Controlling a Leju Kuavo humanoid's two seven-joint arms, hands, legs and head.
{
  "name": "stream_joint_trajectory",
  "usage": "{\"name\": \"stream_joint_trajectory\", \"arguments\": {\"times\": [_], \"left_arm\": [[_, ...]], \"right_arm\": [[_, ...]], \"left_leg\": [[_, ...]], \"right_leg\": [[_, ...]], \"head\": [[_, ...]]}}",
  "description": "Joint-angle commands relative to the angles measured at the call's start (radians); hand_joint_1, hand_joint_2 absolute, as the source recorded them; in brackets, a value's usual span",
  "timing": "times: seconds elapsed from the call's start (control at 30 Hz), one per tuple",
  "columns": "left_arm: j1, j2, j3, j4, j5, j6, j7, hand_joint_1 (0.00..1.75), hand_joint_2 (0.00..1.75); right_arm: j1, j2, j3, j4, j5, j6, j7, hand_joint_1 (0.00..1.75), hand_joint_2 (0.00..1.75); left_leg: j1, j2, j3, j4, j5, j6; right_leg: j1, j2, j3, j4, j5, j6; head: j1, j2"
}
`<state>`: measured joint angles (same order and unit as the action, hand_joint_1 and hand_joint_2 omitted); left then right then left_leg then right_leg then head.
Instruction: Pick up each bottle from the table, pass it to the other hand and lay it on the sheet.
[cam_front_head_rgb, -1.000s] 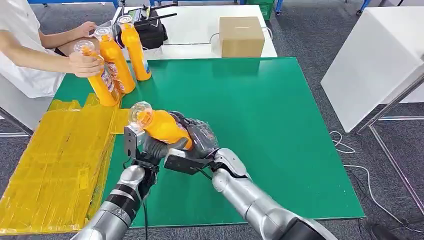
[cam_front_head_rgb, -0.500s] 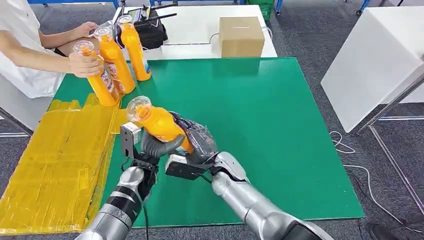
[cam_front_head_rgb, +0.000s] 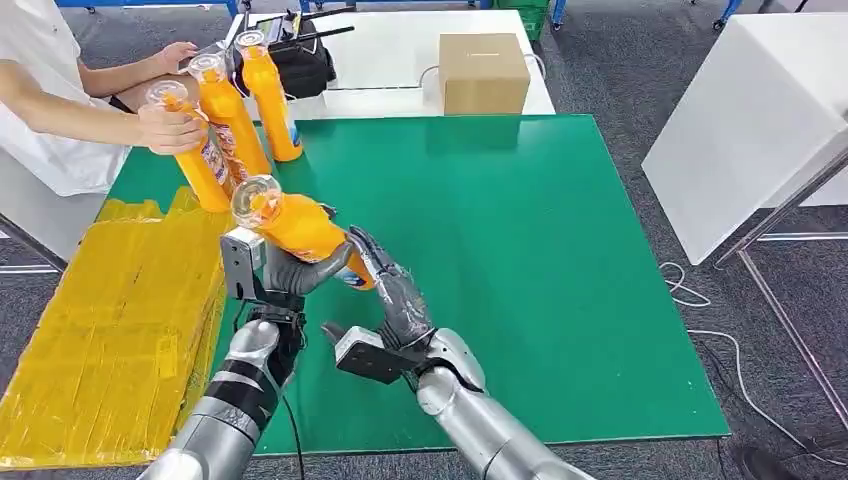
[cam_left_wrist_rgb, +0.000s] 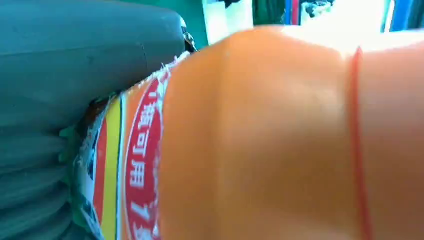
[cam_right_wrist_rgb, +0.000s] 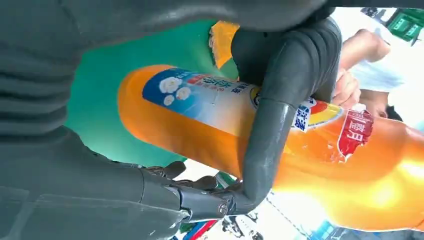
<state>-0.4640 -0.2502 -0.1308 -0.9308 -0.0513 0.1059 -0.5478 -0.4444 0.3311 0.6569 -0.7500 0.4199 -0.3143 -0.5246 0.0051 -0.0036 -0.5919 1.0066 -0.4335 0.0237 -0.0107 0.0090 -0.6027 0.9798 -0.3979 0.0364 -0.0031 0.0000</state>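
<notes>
We see the green table (cam_front_head_rgb: 520, 250) with the yellow sheet (cam_front_head_rgb: 100, 330) draped over its near left edge. At the far left a person's hand (cam_front_head_rgb: 168, 130) grips one of three upright orange bottles (cam_front_head_rgb: 232, 120). Above the table's near left part, beside the sheet, our left hand (cam_front_head_rgb: 290, 275) is wrapped around a tilted orange bottle (cam_front_head_rgb: 295, 225), cap pointing far left. Our right hand (cam_front_head_rgb: 395, 290) has its fingers spread, close by the bottle's base.
</notes>
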Motion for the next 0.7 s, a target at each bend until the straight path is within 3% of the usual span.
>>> {"name": "stream_joint_trajectory", "arguments": {"times": [0.03,0.1,0.13,0.23,0.27,0.33,0.47,0.7], "left_arm": [[-0.143,0.069,-0.009,0.073,-0.488,0.538,0.06,1.75,1.75],[-0.162,0.103,0.025,0.096,-0.68,0.592,0.131,1.75,1.75],[-0.147,0.096,0.102,0.06,-0.861,0.592,0.165,1.75,1.75],[-0.13,0.131,0.233,-0.013,-1.388,0.592,0.333,1.75,1.75],[-0.143,0.158,0.213,0.019,-1.499,0.592,0.401,1.75,1.75],[-0.253,0.282,-0.013,0.247,-1.52,0.592,0.589,1.75,1.75],[-0.338,0.36,-0.287,0.435,-1.52,0.592,0.783,1.75,1.75],[-0.325,0.378,-0.324,0.493,-1.52,0.58,0.816,1.75,1.75]], "right_arm": [[0.199,-0.081,-0.188,-0.454,-0.204,0.238,-0.05,0.0,0.0],[0.223,-0.096,-0.232,-0.514,-0.267,0.274,-0.019,0.0,0.0],[0.223,-0.108,-0.249,-0.516,-0.287,0.272,0.018,0.0,0.0],[0.209,-0.145,-0.314,-0.49,-0.305,0.199,0.054,0.0,0.0],[0.201,-0.153,-0.331,-0.483,-0.329,0.194,0.057,0.0,0.0],[0.168,-0.19,-0.367,-0.444,-0.416,0.258,0.075,0.0,0.0],[0.16,-0.197,-0.362,-0.428,-0.414,0.246,0.062,0.0,0.0],[0.174,-0.229,-0.362,-0.472,-0.416,0.225,0.06,0.0,0.0]], "left_leg": [[0.001,-0.004,0.001,0.001,-0.001,-0.001],[0.002,-0.001,0.002,0.0,-0.002,-0.001],[0.001,-0.001,0.0,0.0,-0.001,-0.001],[0.001,-0.003,0.003,0.0,-0.002,-0.001],[0.001,-0.001,0.002,-0.001,-0.002,-0.001],[0.001,0.001,0.005,-0.001,-0.002,-0.001],[0.001,-0.007,0.003,0.0,0.0,-0.001],[0.001,-0.002,0.004,-0.001,-0.001,-0.001]], "right_leg": [[0.001,-0.005,0.003,0.0,-0.002,-0.001],[0.002,-0.002,0.003,-0.001,-0.001,-0.001],[0.001,-0.002,0.001,-0.001,-0.001,-0.001],[0.002,-0.004,0.005,-0.002,-0.002,-0.001],[0.002,-0.001,0.003,-0.002,0.0,-0.001],[0.001,0.0,0.005,-0.002,0.0,-0.001],[0.002,-0.009,0.005,-0.001,-0.002,-0.002],[0.002,-0.003,0.005,-0.001,-0.001,-0.001]], "head": [[0.0,0.0],[0.0,0.0],[-0.001,0.0],[0.0,0.0],[0.0,0.0],[0.0,0.0],[0.001,0.0],[0.0,0.0]]}}
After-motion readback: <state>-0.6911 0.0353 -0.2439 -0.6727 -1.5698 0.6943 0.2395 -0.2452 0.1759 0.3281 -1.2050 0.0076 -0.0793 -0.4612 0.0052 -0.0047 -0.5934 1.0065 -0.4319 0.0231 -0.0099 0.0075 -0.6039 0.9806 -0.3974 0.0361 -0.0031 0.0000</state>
